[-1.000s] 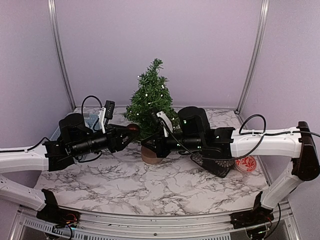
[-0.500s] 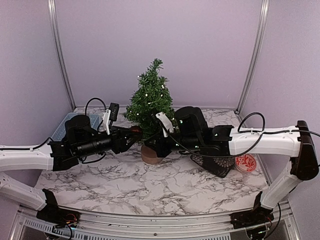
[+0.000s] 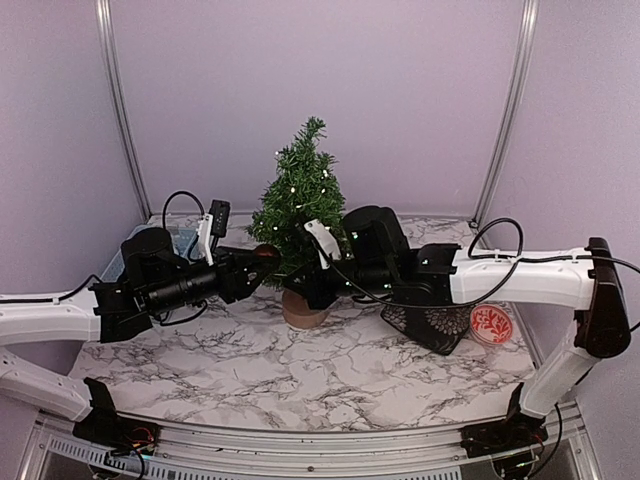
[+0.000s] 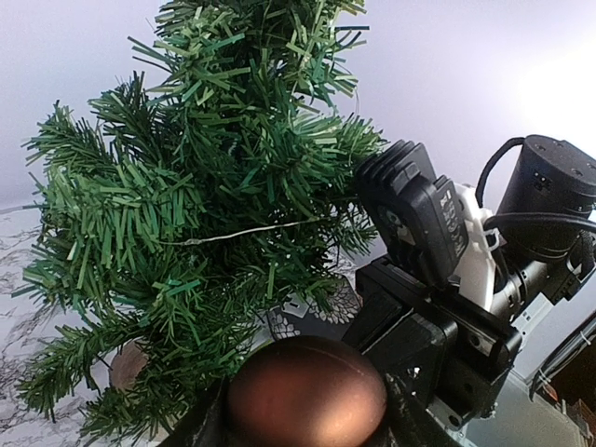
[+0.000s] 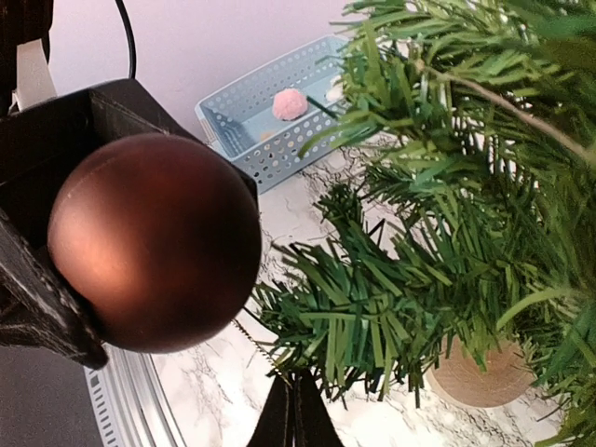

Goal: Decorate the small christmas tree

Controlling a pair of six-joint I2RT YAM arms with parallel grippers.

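Observation:
The small christmas tree (image 3: 300, 200) stands at the middle back on its tan stump base (image 3: 303, 310), with tiny lights along its branches. My left gripper (image 3: 262, 260) is shut on a glossy brown bauble (image 4: 307, 391), held just left of the tree's lower branches (image 4: 186, 233). In the right wrist view the bauble (image 5: 154, 242) fills the left side. A thin hanging string (image 5: 256, 346) runs from it to my right gripper (image 5: 296, 410), which is shut on the string's end under a low branch (image 5: 391, 298). My right gripper (image 3: 297, 287) sits close above the stump.
A light blue basket (image 5: 270, 112) with a pink pompom (image 5: 290, 104) sits at the back left behind the left arm. A black patterned piece (image 3: 430, 325) and a round red dish (image 3: 490, 323) lie right of the tree, under the right arm.
The left arm swung a little toward the tree and came back, still holding the bauble. The right arm edged left, closer to the trunk.

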